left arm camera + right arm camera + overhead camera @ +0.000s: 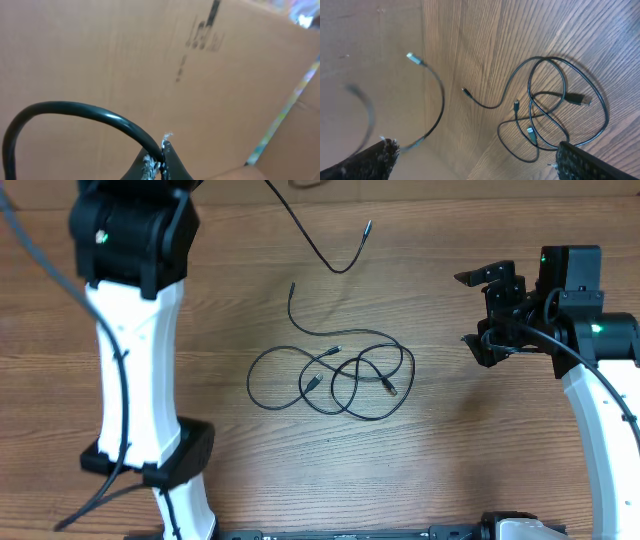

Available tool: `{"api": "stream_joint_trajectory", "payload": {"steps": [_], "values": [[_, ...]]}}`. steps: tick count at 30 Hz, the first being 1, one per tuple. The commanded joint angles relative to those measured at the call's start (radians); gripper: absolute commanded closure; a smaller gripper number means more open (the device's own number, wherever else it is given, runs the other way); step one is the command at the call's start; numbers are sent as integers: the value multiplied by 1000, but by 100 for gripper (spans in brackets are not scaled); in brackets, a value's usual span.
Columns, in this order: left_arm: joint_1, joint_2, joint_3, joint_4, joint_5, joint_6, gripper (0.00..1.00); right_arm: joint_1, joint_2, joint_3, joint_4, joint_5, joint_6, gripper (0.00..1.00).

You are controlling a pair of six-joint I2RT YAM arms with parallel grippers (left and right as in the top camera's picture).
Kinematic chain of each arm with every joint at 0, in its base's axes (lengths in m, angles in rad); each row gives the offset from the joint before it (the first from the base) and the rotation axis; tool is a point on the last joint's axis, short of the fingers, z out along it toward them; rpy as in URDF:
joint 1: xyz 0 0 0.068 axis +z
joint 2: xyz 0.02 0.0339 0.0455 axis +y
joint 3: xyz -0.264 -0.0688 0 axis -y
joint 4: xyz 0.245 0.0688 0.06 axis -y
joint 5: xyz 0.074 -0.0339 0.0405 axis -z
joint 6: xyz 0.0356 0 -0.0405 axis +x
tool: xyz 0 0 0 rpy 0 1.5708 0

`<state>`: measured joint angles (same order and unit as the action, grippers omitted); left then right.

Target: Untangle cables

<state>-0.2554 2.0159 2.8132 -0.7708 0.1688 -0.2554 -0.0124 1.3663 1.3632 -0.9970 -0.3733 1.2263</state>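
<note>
Several thin black cables (pixel 330 375) lie in a loose tangle of loops mid-table, plug ends inside the loops. They show again in the right wrist view (pixel 555 105). One end (pixel 292 285) trails up out of the pile. A separate cable (pixel 318 252) hangs from beyond the top edge and curves up to a free plug (pixel 368 228). My left gripper (pixel 161 159) is raised and shut on a black cable (pixel 75 107) that arches away leftward. My right gripper (pixel 478 310) hovers open to the right of the pile, nothing between its fingers (pixel 585 162).
The wooden table (pixel 480 460) carries the cables. My left arm's white link (pixel 135 380) stands over the table's left side. A brown cardboard wall (pixel 225 75) fills the left wrist view. The hanging cable's plug (pixel 412 58) appears blurred in the right wrist view.
</note>
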Motion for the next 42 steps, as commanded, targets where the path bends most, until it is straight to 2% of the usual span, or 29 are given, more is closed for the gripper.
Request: {"api": "stream_joint_trajectory", "payload": {"steps": [1,6,13,21,23,28,29,32,33,34,37,39,41,42], "values": [[34,93,3,-16,35,-39,96,-1,0,13,1,14,-8,0],[100,167,3,-65,-12,-40,96,-1,0,13,1,14,-8,0],[276,258,3,-116,-76,14,96,-1,0,13,1,14,-8,0],[533,334,3,-24,-37,20,96,-1,0,13,1,14,-8,0],[607,349,3,14,18,61,96,-1,0,13,1,14,-8,0],[684,365,3,42,16,141,96,-1,0,13,1,14,-8,0],[695,372,3,35,16,140,87,-1,0,13,1,14,-8,0],[715,401,3,-6,50,140,25,-1,0,13,1,14,-8,0],[718,414,3,-24,76,140,9,-1,0,13,1,14,-8,0],[719,424,3,-40,100,140,0,-1,0,13,1,14,-8,0],[717,460,3,-92,150,135,0,-1,0,13,1,14,-8,0],[708,479,2,-135,158,136,7,-1,0,13,1,14,-8,0],[701,489,1,-164,158,136,9,-1,0,13,1,14,-8,0],[697,493,0,-178,159,136,14,-1,0,13,1,14,-8,0]]}}
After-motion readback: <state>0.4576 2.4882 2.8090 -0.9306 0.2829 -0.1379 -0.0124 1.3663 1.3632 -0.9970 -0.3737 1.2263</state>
